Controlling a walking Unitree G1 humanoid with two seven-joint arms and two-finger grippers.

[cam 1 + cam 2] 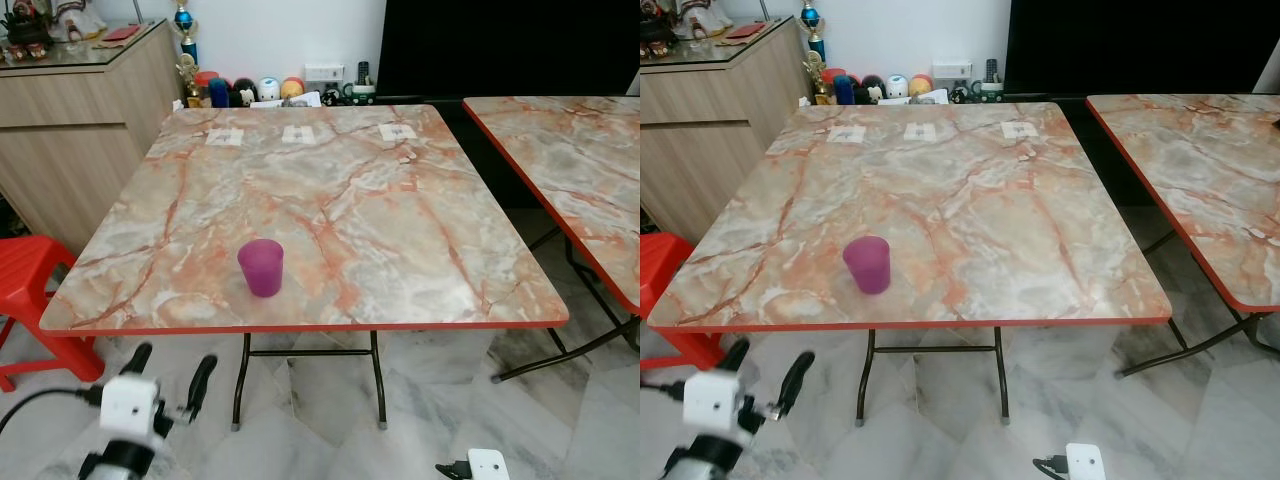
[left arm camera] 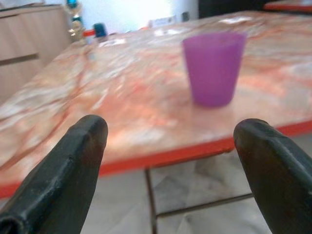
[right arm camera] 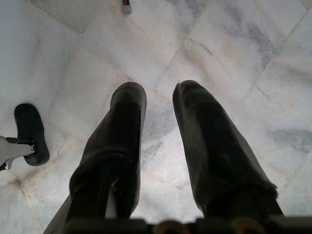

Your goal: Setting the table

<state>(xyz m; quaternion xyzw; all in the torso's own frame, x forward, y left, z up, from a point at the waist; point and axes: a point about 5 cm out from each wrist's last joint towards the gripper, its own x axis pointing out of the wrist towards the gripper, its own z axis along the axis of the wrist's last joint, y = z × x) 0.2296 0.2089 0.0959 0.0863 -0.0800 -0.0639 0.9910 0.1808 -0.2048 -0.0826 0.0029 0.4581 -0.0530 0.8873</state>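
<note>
Only the purple cup [image 1: 261, 267] stands near the table [image 1: 400, 230] front edge; the left tool [image 1: 170, 375], fingers spread, faces it from just above that edge.

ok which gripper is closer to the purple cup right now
Left. The left gripper is just above the table edge, fingers open toward the purple cup. The right gripper hangs low, pointing at the floor.

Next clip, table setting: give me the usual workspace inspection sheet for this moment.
Surface: marble-pattern table, red-edged, three paper labels along its far side.
Job's things: purple cup upright near the front edge.
Clutter: nothing seen on the table.
Grippers: left hand open, just above the table edge, facing the cup; right hand hanging over the floor, fingers slightly apart.
Cables: black lead by the left wrist.
Surroundings: red stool, wooden cabinet, second table.
</note>
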